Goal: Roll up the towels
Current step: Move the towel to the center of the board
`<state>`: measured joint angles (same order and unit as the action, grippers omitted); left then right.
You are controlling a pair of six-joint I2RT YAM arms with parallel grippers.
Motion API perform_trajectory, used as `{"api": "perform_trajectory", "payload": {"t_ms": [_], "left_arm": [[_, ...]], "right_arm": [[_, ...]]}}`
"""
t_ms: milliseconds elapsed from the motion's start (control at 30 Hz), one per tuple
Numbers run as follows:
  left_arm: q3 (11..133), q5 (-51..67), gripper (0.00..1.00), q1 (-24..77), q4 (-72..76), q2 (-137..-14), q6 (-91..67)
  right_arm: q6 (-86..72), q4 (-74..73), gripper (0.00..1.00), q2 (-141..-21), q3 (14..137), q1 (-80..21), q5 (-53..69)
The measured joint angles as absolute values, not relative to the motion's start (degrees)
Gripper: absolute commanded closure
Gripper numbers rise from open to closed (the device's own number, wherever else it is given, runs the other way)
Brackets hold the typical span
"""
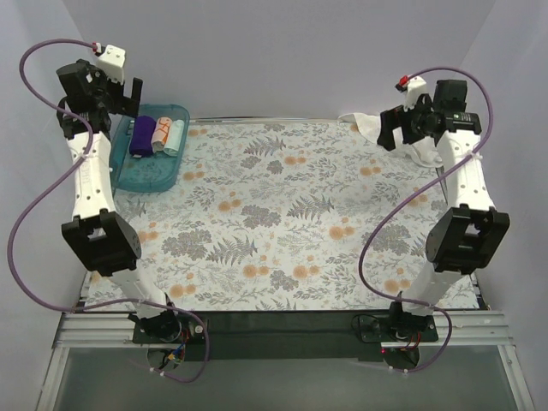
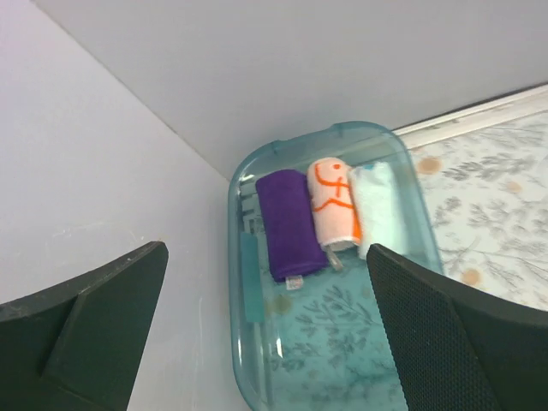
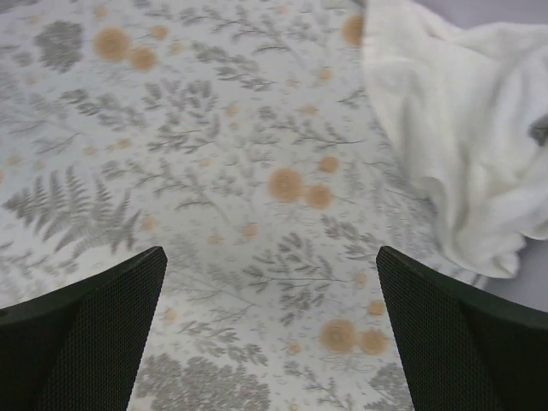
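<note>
In the teal tray [image 1: 145,175], upper left, three rolled towels [image 2: 334,205] lie under your left gripper [image 2: 265,253], fingers apart. The white towel [image 3: 462,128] lies crumpled upper right, near your right gripper [image 3: 270,253], also apart.

Tray [image 1: 152,177] at far left corner of the sheet [image 1: 282,214], three rolled towels [image 2: 334,205] side by side in its far end, loose towel [image 3: 462,128] bunched at far right corner.

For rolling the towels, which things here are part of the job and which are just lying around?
Part of the job: purple rolled towel, white-orange rolled towel, pale teal rolled towel, crumpled white towel.
Lying about: teal plastic tray, floral sheet.
</note>
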<state>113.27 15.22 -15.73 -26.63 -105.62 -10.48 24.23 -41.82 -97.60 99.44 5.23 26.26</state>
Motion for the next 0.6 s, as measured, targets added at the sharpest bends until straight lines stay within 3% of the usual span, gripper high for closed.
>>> {"api": "perform_trajectory", "payload": {"t_ms": [200,367,600], "left_arm": [[97.84,19.62,0.02,-15.46,-28.18,-92.84,-10.28],[87.44,19.53,0.02,-15.38,-30.37,-90.91,-9.74],[83.46,18.39,0.02,-15.38,-34.33,-90.54,-9.15]], "right_arm": [[20.18,-34.74,0.02,-113.67,113.16,7.64,12.40],[18.31,-32.32,0.02,-128.75,124.22,8.16,8.19],[18.83,-29.76,0.07,-139.00,126.74,7.75,6.74]]}}
